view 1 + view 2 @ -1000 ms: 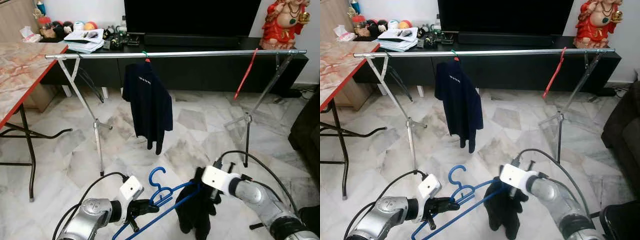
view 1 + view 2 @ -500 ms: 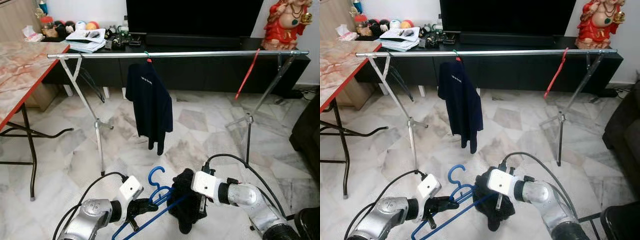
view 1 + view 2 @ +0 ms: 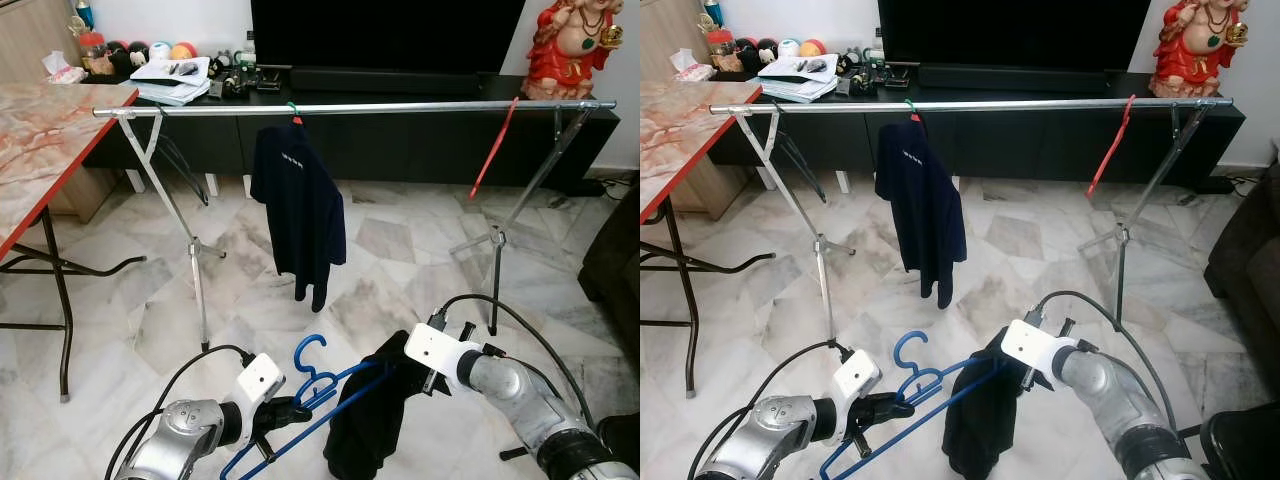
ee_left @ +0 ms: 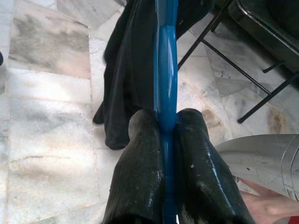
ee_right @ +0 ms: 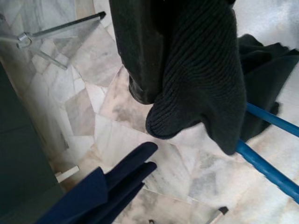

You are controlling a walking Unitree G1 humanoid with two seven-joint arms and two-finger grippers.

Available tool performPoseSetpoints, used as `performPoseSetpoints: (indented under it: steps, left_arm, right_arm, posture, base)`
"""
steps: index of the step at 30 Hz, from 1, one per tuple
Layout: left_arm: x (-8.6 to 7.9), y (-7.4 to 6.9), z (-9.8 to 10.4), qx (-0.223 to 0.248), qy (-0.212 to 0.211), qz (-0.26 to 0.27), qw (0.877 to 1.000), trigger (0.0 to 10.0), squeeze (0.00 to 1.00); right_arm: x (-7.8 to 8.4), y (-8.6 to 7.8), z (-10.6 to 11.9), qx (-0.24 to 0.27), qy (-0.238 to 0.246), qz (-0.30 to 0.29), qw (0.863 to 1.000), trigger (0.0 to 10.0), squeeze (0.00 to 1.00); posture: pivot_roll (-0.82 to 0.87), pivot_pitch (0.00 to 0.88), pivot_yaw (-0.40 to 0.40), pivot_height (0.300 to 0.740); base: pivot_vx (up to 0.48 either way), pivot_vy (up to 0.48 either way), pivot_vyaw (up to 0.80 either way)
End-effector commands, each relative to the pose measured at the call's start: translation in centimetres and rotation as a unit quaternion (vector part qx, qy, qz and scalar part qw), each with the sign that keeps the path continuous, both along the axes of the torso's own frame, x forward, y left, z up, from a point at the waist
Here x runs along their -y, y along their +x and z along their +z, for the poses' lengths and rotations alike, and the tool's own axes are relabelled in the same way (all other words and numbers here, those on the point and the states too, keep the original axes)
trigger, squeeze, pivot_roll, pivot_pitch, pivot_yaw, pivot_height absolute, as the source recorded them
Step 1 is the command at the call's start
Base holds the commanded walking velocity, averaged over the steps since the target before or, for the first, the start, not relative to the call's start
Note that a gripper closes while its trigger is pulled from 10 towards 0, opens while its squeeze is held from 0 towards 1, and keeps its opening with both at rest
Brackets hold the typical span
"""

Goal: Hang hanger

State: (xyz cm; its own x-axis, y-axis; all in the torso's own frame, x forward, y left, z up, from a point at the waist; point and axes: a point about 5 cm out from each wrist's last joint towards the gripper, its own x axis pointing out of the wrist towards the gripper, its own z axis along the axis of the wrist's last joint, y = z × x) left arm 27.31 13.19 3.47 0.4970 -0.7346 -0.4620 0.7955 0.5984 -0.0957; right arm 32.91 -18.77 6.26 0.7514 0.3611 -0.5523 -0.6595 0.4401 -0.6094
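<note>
A blue hanger (image 3: pixel 318 385) is low in front of me, hook up, with my left gripper (image 3: pixel 288 409) shut on its upper left arm, just by the hook; the left wrist view has both fingers (image 4: pixel 140 163) pinching the blue bar (image 4: pixel 166 70). A black garment (image 3: pixel 365 420) drapes over the hanger's right arm and hangs down long. My right gripper (image 3: pixel 402 362) is at the garment's top, its fingers buried in the knit cloth (image 5: pixel 196 70), shut on it. Beyond stands a metal clothes rail (image 3: pixel 400 106) with a navy shirt (image 3: pixel 298 210) and a red hanger (image 3: pixel 492 150) on it.
The rail's legs (image 3: pixel 195 270) stand on the marble floor to left and right. A marble-top table with a red edge (image 3: pixel 40 150) is at the left, a dark TV cabinet (image 3: pixel 400 145) is behind the rail, and a dark sofa (image 3: pixel 615 260) is at the right.
My right gripper has hardly moved; the black garment now hangs longer over the hanger. The left gripper has held the hanger nearly still.
</note>
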Motion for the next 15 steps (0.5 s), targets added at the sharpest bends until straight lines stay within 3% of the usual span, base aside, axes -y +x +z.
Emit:
performPoseSetpoints:
  steps: [1, 7, 13, 15]
  left_arm:
    - [-0.4, 0.2, 0.2, 0.008, 0.004, 0.006, 1.000, 10.0, 0.00]
    - [-0.6, 0.4, 0.3, 0.013, 0.006, 0.011, 1.000, 10.0, 0.00]
    - [-0.6, 0.7, 0.5, 0.022, 0.003, 0.021, 1.000, 10.0, 0.00]
    - [-0.1, 0.6, 0.6, 0.022, -0.006, 0.014, 1.000, 10.0, 0.00]
  right_arm:
    - [-0.2, 0.2, 0.1, 0.009, -0.001, 0.001, 1.000, 10.0, 0.00]
    - [-0.2, 0.1, -0.3, 0.007, -0.012, -0.004, 1.000, 10.0, 0.00]
    - [-1.8, -0.5, -0.1, -0.010, 0.036, 0.049, 0.998, 10.0, 0.00]
    - [-2.9, -1.0, 0.3, -0.029, 0.076, 0.093, 0.992, 10.0, 0.00]
  posture:
    - [-0.03, 0.085, -0.013, 0.740]
    - [-0.03, 0.086, -0.013, 0.740]
    - [-0.03, 0.086, -0.013, 0.740]
    - [-0.03, 0.087, -0.012, 0.740]
  base:
    - [0.000, 0.000, 0.00]
    - [0.000, 0.000, 0.00]
    - [0.000, 0.000, 0.00]
    - [0.000, 0.000, 0.00]
